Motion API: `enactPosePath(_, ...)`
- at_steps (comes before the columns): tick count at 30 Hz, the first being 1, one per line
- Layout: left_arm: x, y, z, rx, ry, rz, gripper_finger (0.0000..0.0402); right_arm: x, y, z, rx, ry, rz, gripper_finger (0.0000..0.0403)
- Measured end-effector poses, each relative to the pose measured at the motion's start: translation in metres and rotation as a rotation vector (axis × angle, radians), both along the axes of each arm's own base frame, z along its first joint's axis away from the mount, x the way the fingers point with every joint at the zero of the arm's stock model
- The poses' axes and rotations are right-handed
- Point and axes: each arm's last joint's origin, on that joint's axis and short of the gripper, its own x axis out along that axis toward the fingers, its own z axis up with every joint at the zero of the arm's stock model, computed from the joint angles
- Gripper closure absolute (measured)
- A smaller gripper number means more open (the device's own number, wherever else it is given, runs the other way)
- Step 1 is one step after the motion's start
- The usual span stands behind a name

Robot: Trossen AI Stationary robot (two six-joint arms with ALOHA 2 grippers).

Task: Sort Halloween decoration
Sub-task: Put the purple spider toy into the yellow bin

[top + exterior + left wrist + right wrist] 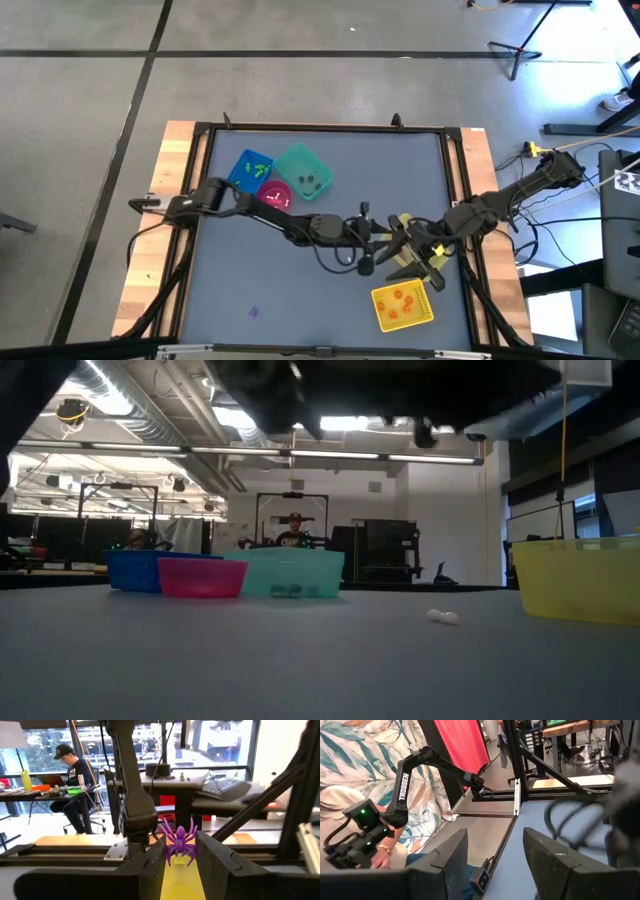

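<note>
My left gripper [180, 856] reaches out over the table's right half [384, 240], well above the surface, and is shut on a purple spider trinket [179, 841]. My right gripper [495, 851] hangs open close beside it [412, 262], raised, with nothing between its fingers. A small white trinket [443, 617] lies on the grey table top. Another purple trinket [253, 311] lies near the front left. In the yellow bin [402, 305] are orange pieces, in the blue bin [250, 170] green ones. My left gripper pinches the purple spider's body [178, 851] between its two fingers, near their free ends. The fingers lie level and point toward the table's right edge. The spider is lifted clear of the table, its legs spread above the fingers.
Blue, teal [303, 172] and pink [275, 195] bins stand clustered at the far left; the yellow bin stands near the front right, just below both grippers. The two arms nearly meet over the table's right half. People sit at desks in the room beyond the table.
</note>
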Motion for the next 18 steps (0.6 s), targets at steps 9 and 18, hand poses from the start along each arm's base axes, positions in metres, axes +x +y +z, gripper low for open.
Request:
enactPosePath(9, 0.026, 0.004, -0.039, 0.006, 0.045, 0.017, 0.0318, 0.0, 0.0, -0.004, -0.028, 0.034, 0.001, 0.0214)
enactPosePath(18, 0.028, 0.005, -0.064, -0.043, 0.134, 0.024, 0.0304, -0.001, -0.001, -0.008, -0.051, 0.072, -0.008, 0.0214)
